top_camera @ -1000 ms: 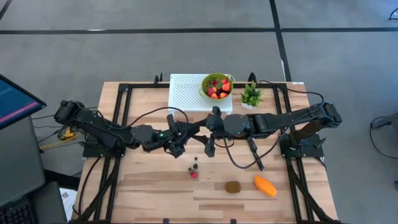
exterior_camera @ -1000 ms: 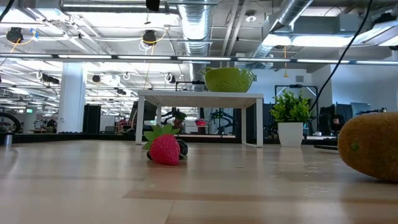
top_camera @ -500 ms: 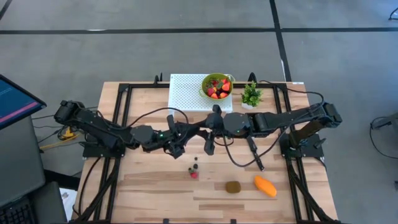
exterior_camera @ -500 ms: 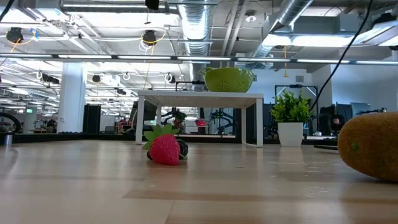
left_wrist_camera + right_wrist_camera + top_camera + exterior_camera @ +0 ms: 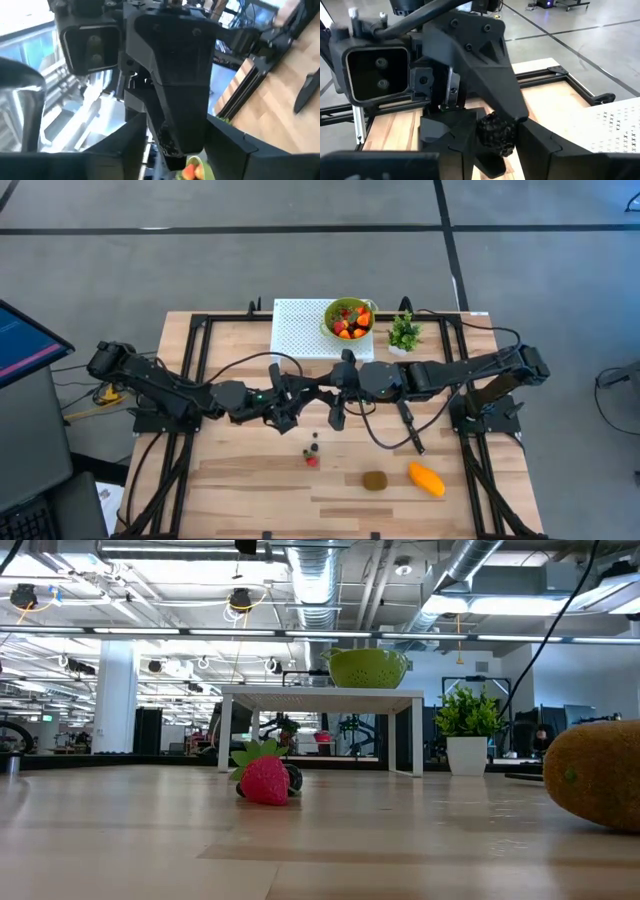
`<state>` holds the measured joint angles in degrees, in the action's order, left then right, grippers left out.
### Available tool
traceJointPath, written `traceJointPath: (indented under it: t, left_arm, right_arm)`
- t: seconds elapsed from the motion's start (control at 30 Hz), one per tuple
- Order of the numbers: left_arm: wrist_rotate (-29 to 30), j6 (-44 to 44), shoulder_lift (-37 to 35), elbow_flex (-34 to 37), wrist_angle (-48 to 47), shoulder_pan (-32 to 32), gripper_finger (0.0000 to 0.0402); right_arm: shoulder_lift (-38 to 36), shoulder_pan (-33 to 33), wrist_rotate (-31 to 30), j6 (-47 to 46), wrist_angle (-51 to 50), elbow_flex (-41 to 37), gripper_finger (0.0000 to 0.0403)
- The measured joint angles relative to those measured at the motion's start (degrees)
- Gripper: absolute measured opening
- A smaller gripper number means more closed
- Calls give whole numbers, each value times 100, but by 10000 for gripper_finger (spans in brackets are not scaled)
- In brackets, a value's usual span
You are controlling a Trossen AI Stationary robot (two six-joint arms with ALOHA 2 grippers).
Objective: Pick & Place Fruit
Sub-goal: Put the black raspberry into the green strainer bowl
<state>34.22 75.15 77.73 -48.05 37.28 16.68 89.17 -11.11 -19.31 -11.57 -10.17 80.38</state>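
Right gripper (image 5: pixel 495 145) was clamped on a blackberry (image 5: pixel 495 134) as we met the left gripper (image 5: pixel 300 395) mid-table; whether its fingers were parted, we couldn't tell. Strawberry (image 5: pixel 312 461), kiwi (image 5: pixel 375 480) and mango (image 5: pixel 426 478) lay in front of them.

We see two dark six-joint arms, matte black housings, angular faceted shells. Left arm (image 5: pixel 170 392) carries small green indicator light near wrist; right arm (image 5: pixel 450 372) same black finish. Black cables loop loosely along both arms. Left gripper (image 5: pixel 447 97) body blocky, moulded black plastic, round recessed screw heads on sloped face. Boxy black wrist camera housing (image 5: pixel 377 67) beside it, two small lenses inside rectangular window. Silver bolts atop housing.
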Motion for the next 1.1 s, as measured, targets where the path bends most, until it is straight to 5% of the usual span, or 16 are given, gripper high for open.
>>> traceJointPath:
  t: [0.3,0.53,0.87,1.1]
  left_arm:
    - [274,-961,0,2,-4,-145,248]
    - [507,-1189,2,7,8,-147,262]
    - [862,-2872,0,4,14,-145,258]
    - [866,-3257,0,4,5,-145,257]
  right_arm:
    - [0,107,-20,-2,-218,4,100]
    - [-129,535,-5,-2,-670,7,104]
    - [-358,1908,-22,8,-1449,13,103]
    - [-283,2883,159,-2,-1978,-1,104]
